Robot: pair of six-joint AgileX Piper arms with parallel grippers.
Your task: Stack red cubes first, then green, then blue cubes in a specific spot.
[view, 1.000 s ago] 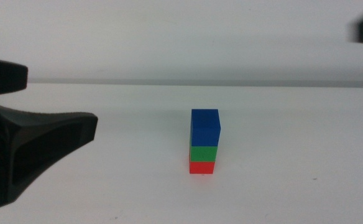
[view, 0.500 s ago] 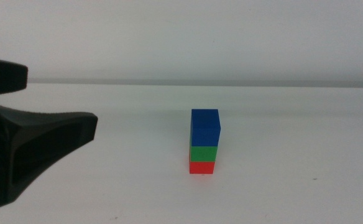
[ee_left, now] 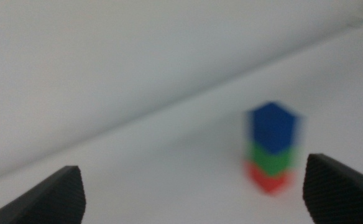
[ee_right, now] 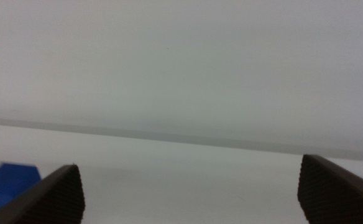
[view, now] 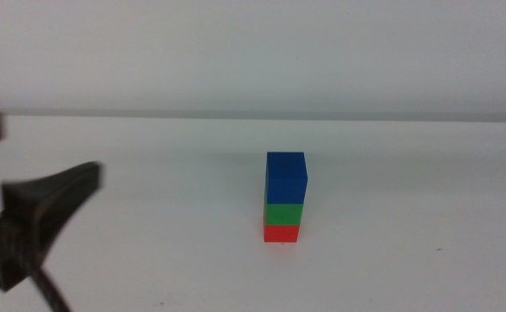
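A stack stands on the white table: the red cube (view: 281, 232) at the bottom, the green cube (view: 283, 213) on it, the blue cube (view: 286, 178) on top. The left wrist view shows the same stack, blurred: red (ee_left: 268, 179), green (ee_left: 271, 157), blue (ee_left: 273, 126). My left gripper (view: 28, 173) is at the left edge of the middle view, well apart from the stack, jaws wide open and empty (ee_left: 194, 196). My right gripper (ee_right: 191, 196) is out of the middle view, open and empty; its wrist view catches the blue cube's corner (ee_right: 7, 185).
The white tabletop (view: 409, 199) runs back to a plain white wall (view: 253, 52). Nothing else stands on the table.
My left gripper has pulled back to the left and lower, now blurred with motion. A dark bit of the right arm at the top right a second ago is gone. The stack has not moved.
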